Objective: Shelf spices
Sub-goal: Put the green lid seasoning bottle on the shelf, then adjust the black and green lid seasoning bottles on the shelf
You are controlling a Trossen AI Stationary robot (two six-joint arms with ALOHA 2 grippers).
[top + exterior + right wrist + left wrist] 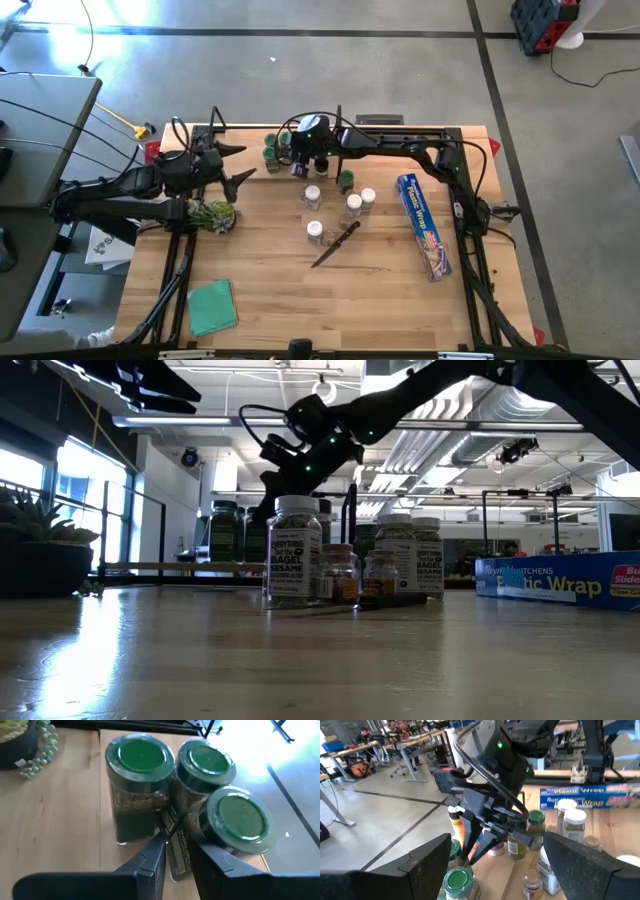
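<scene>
Three green-capped spice jars (141, 785) stand upright on the shelf (75, 815) at the table's far edge, right beneath our right gripper (177, 852), its fingers nearly closed on nothing we can make out, whereas our wide-open left gripper (232, 165) hangs farther off.

Four white-capped jars (313, 193) stand in a loose group at the table's middle. Green-capped jars (141, 754) number four in the overhead view: three clustered at the far edge and one (346, 180) standing apart, just far of the white-capped group. No jar sits between the fingers of the right gripper (175, 840). There is one blue wrap box (424, 225) on the right, one knife (335, 245), one green pad (212, 305) near left, and one potted plant (213, 214) on the left.
</scene>
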